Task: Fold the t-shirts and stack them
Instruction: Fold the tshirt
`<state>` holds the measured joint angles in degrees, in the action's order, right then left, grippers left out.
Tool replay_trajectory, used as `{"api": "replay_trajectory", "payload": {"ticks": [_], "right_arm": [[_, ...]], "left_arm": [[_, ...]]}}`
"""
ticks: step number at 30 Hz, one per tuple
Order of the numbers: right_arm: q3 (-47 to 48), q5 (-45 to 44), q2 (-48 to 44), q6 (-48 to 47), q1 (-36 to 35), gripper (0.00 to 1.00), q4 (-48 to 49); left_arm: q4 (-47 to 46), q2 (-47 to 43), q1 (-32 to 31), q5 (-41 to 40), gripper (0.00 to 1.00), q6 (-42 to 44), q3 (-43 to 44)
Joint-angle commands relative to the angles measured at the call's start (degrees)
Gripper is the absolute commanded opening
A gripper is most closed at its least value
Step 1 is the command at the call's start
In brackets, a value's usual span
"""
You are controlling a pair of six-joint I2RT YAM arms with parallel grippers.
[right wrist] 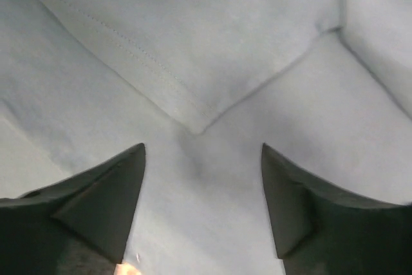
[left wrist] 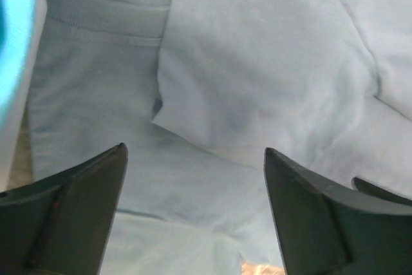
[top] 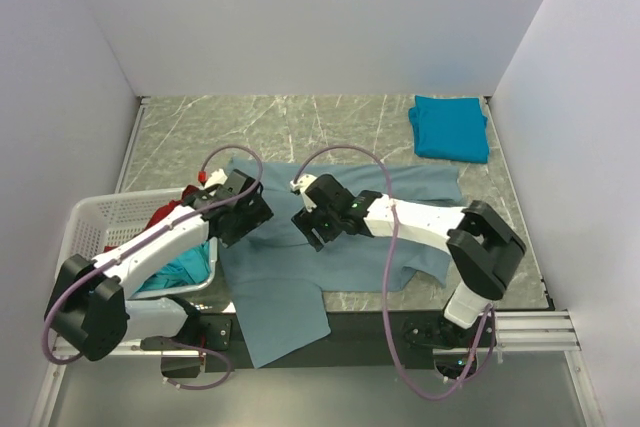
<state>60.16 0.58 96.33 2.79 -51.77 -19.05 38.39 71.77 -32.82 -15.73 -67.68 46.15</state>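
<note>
The large grey-blue t-shirt (top: pixel 280 307) lies spread across the table, its lower part hanging over the near edge. My left gripper (top: pixel 250 217) hovers open over its left part, next to the basket. In the left wrist view a folded corner of the cloth (left wrist: pixel 193 111) sits just beyond the open gripper (left wrist: pixel 194 149), and the collar (left wrist: pixel 96 20) lies further out. My right gripper (top: pixel 312 222) stands open over the shirt's middle. In the right wrist view a stitched hem corner (right wrist: pixel 193 123) lies just ahead of the gripper (right wrist: pixel 203 146). Neither gripper holds anything.
A folded teal-blue t-shirt (top: pixel 450 127) lies at the back right. The white lattice basket (top: pixel 95 217) at the left holds a red t-shirt (top: pixel 165 215) and a turquoise one (top: pixel 185 267). White walls enclose the marble table (top: pixel 300 117).
</note>
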Motion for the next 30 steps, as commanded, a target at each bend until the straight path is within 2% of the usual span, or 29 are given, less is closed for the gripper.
{"api": "replay_trajectory", "payload": {"ticks": [1, 2, 5, 10, 15, 21, 25, 30], "right_arm": [[-0.6, -4.4, -6.4, 3.2, -0.2, 0.80, 0.4], [-0.7, -5.2, -7.2, 3.9, -0.1, 0.85, 0.2], [-0.9, -7.5, -9.9, 7.6, 1.0, 0.86, 0.0], [-1.9, -8.5, -13.3, 15.7, 3.9, 0.88, -0.2], [-7.4, -4.2, -17.7, 20.8, 12.7, 0.88, 1.7], [-10.9, -2.6, -21.6, 20.7, 14.7, 0.88, 3.3], [-11.7, -2.9, -22.1, 20.4, 14.7, 0.88, 3.2], [-13.3, -3.6, -22.6, 20.5, 14.7, 0.88, 3.1]], "left_arm": [[1.9, -2.3, -0.2, -0.2, 0.97, 3.3, 4.2], [1.8, -2.3, -0.2, -0.4, 0.99, 4.6, 4.7], [1.0, -1.1, -0.2, -1.1, 0.99, 5.9, 5.7], [-3.3, 3.6, -0.2, 2.2, 0.99, 7.6, 5.7], [-8.2, 6.4, -0.2, 5.9, 1.00, 8.8, 3.0], [-11.3, 10.7, -0.1, 2.0, 1.00, 8.0, 0.1], [-13.8, 14.7, -0.1, 2.2, 0.99, 7.7, -0.4], [-13.5, 15.4, -0.1, 1.8, 0.99, 6.2, -0.9]]}}
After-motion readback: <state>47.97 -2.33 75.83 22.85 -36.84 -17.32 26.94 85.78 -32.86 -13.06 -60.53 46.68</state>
